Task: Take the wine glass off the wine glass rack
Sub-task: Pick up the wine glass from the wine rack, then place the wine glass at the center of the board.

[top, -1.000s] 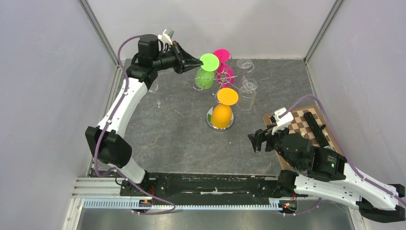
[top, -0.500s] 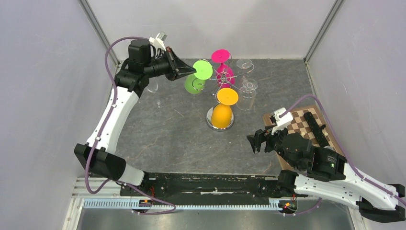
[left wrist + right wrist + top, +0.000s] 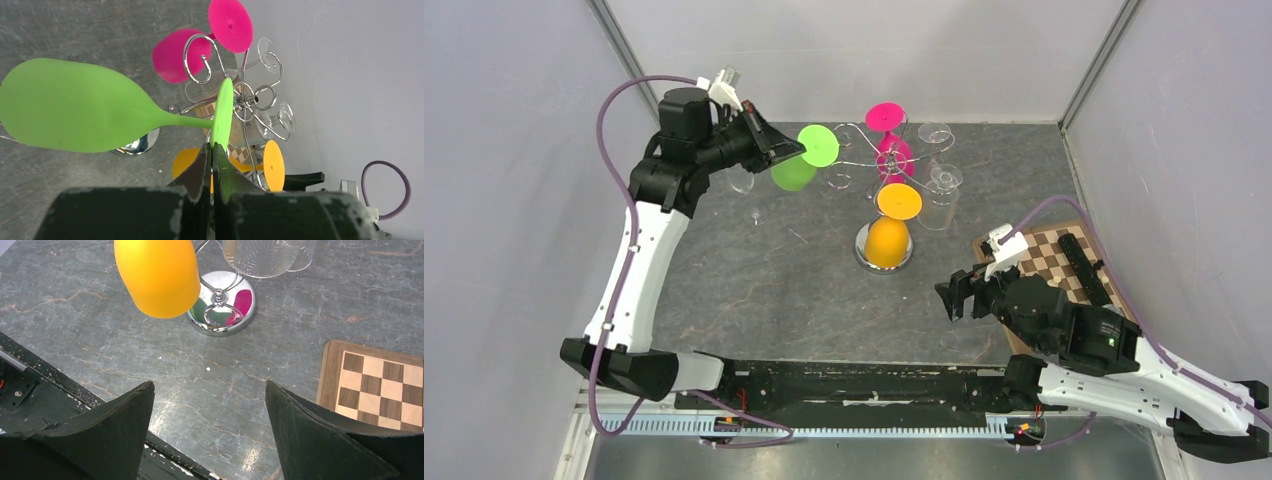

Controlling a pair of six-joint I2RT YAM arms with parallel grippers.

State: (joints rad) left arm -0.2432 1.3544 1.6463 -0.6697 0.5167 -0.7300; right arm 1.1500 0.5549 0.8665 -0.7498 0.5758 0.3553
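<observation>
Two arms show in the top view. The left gripper point(image 3: 798, 150) sits in the upper left of the frame, jaws shut on the flat round foot of the lime-green plastic wine glass point(image 3: 793, 173). The bowl hangs below and slightly left of the foot. The glass lies just left of the shiny chrome wire wine glass rack point(image 3: 884, 268) at centre frame. From here the foot looks clear of the nearest curled arm, though I cannot tell whether it touches. An opaque orange wine glass point(image 3: 887, 242) and an opaque pink wine glass point(image 3: 894, 156) hang on the rack. The right gripper point(image 3: 959, 292) is at lower right, well apart from the rack, beside a chequered wooden board point(image 3: 1052, 256).

Left wrist view: the fingertips point(image 3: 202, 160) pinch the rim of the green foot, seen edge-on. The stem runs level toward the left of the frame, into the bowl point(image 3: 75, 107). The rack's hub and scrolls point(image 3: 248, 100) lie beyond the foot, at centre right.

Right wrist view: the right gripper point(image 3: 209, 385) stands with jaws wide apart and nothing between them. The rack's mirrored base point(image 3: 220, 310) is at top centre, on the grey stone-look table point(image 3: 100, 340).

Judgement: the left arm has the glass, and the long axis points away from the rack. The next move depends on carrying it further left, then down.
</observation>
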